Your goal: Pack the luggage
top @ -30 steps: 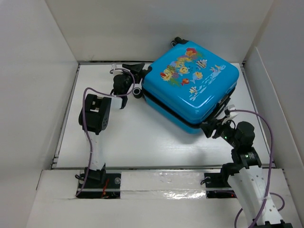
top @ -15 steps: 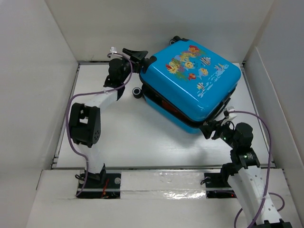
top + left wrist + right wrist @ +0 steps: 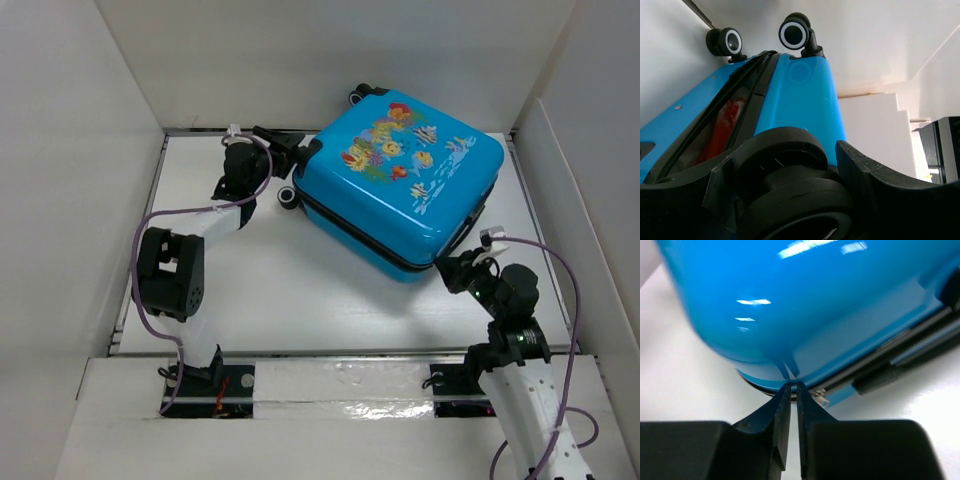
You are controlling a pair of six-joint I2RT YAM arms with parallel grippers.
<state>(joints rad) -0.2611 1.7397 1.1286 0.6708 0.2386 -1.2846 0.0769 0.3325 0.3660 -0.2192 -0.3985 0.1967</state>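
On the white bench (image 3: 300,300) the luggage (image 3: 400,190) sits far right; our left gripper (image 3: 832,165) grips a wheel (image 3: 785,165); our right gripper (image 3: 790,390), nearly closed, should pinch the zipper pull (image 3: 817,400) squarely.

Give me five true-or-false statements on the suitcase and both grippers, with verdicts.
1. The blue suitcase lies flat with its fish print facing up. True.
2. The right gripper has its fingers spread wide. False: they are almost together at the case's seam.
3. The left gripper is at the wheeled end. True; a wheel is gripped between its fingers.
4. Something red shows through the seam gap. True, in the left wrist view.
5. The suitcase stands upright on its wheels. False: it lies flat.
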